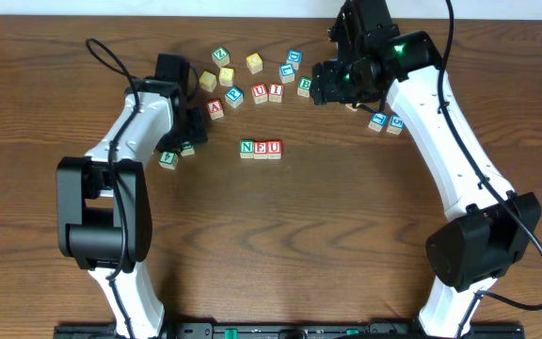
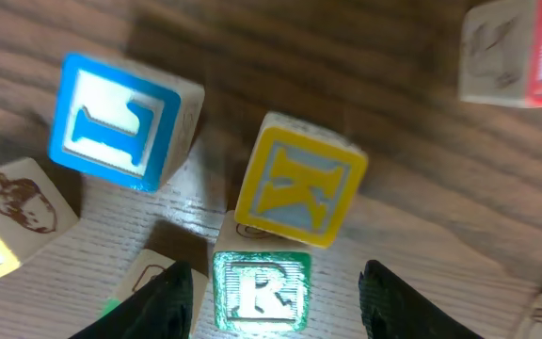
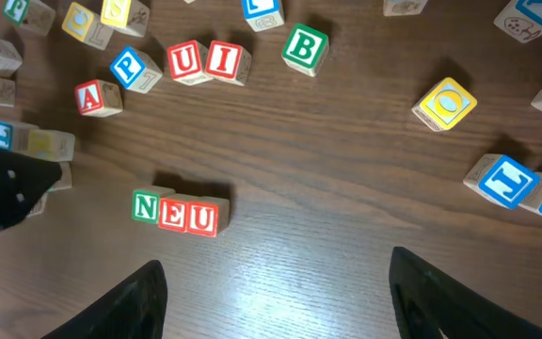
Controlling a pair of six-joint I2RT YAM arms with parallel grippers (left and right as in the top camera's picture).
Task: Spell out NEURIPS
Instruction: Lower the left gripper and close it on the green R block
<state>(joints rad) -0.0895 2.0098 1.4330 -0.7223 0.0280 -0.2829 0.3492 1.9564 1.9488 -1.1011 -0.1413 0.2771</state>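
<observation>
I read the left pincer (image 2: 276, 271) as straddling the green R cube (image 2: 260, 294), with a sliver of gap on either side; I cannot tell if it is clamped. The right pincer (image 3: 276, 301) is spread wide and empty, near the table's (image 1: 346, 235) far edge. N (image 1: 247, 148), E (image 1: 261, 148) and U (image 1: 275, 148) touch in a row mid-table. The blue P (image 3: 135, 68) and red I (image 3: 222, 58) lie loose toward the far edge.

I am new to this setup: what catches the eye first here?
The short row N, E, U at the middle of the table stands out first. Next, the green R cube sits between the fingers of the left gripper, with loose letter cubes scattered beyond the row.
</observation>
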